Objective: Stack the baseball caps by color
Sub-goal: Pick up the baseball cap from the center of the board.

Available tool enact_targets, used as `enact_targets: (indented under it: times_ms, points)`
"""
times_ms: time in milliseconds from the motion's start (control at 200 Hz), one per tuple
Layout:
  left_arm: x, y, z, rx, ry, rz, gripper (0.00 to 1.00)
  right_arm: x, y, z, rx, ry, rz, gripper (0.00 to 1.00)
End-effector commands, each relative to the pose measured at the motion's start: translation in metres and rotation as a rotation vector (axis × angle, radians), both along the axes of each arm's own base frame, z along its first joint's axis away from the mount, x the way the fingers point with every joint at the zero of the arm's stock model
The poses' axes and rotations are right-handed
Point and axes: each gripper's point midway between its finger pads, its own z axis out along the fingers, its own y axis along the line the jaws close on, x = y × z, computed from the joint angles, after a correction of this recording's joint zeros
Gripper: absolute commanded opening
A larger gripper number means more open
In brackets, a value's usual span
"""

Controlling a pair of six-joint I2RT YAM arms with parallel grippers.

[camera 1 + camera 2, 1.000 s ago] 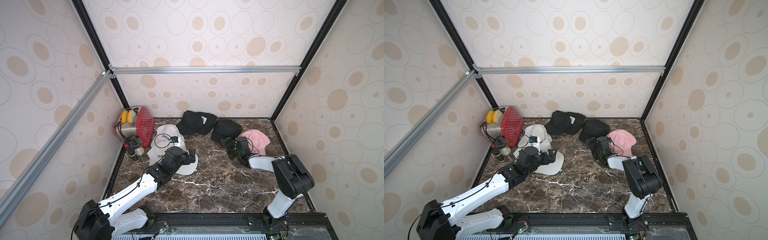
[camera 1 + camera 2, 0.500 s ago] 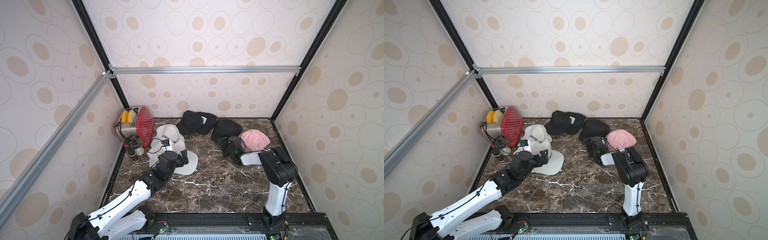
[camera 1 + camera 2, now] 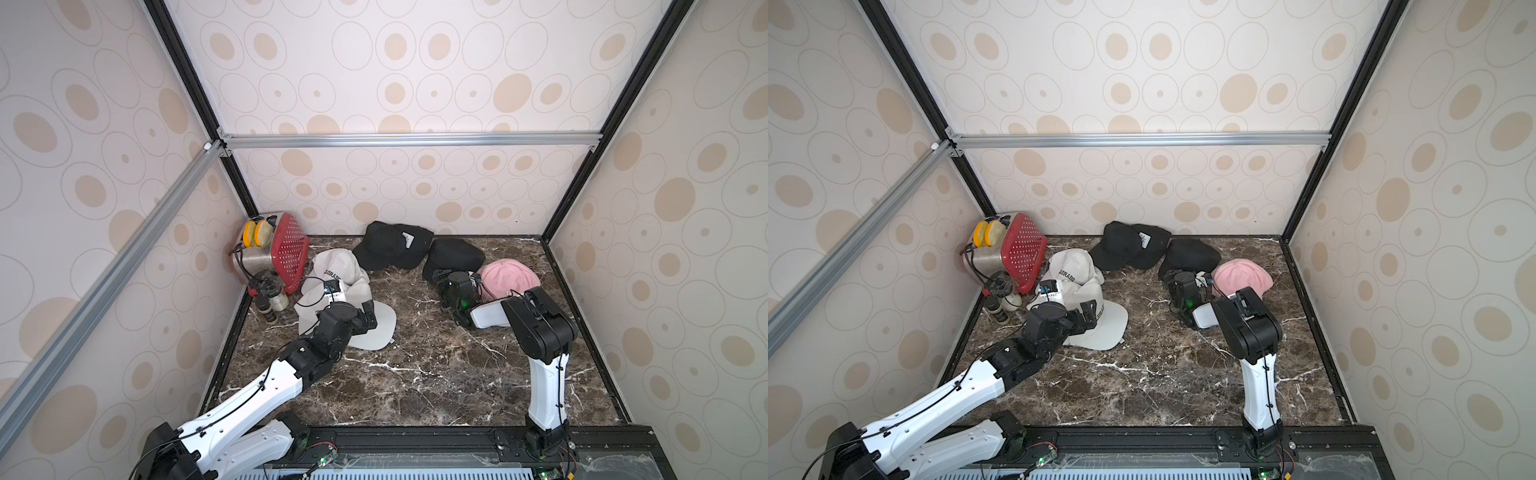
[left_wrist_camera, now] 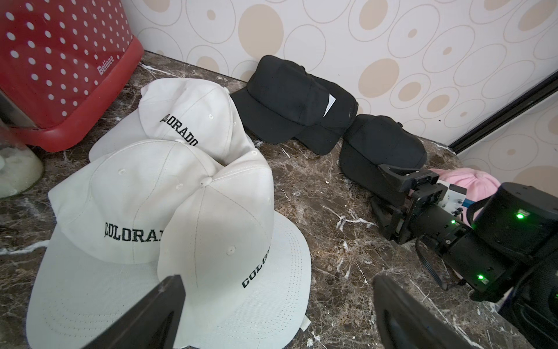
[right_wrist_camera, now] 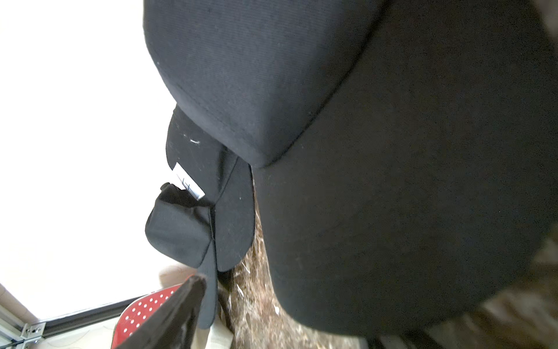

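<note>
Progress looks decent; white caps [image 3: 332,282] pile at centre-left in a top view, left gripper [image 4: 276,290] spread wide over them; right gripper [image 4: 385,193], jaws apart, straddles the brim of the lone black cap [image 4: 380,142], likely headed for the black pair [image 3: 390,249].

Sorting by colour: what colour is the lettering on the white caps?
Black lettering on the white caps, clearest in the left wrist view.
</note>
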Motion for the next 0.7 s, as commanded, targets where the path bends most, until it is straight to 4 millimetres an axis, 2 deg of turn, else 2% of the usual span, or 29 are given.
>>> enact_targets:
  times_ms: [0,100,235,371,436,696]
  points:
    - [0.001,0.006,-0.003,0.029,0.002,0.018,0.99,-0.001,-0.010,-0.032,-0.080,0.057,-0.052,0.78]
    - [0.001,0.007,-0.004,0.033,0.002,0.021,0.99,0.005,-0.011,-0.034,-0.088,0.042,-0.069,0.71]
    - [0.001,0.008,-0.005,0.038,0.004,0.025,0.99,0.012,-0.005,-0.033,-0.073,0.000,-0.053,0.56]
    - [0.002,0.006,-0.006,0.037,0.006,0.022,0.99,0.013,-0.002,-0.026,-0.088,-0.033,-0.037,0.28]
    - [0.003,0.005,-0.007,0.037,0.009,0.017,0.99,0.013,-0.003,-0.021,-0.098,-0.055,-0.030,0.20]
    - [0.004,0.002,-0.006,0.028,0.009,0.003,0.99,0.001,-0.006,-0.008,-0.100,-0.089,-0.011,0.07]
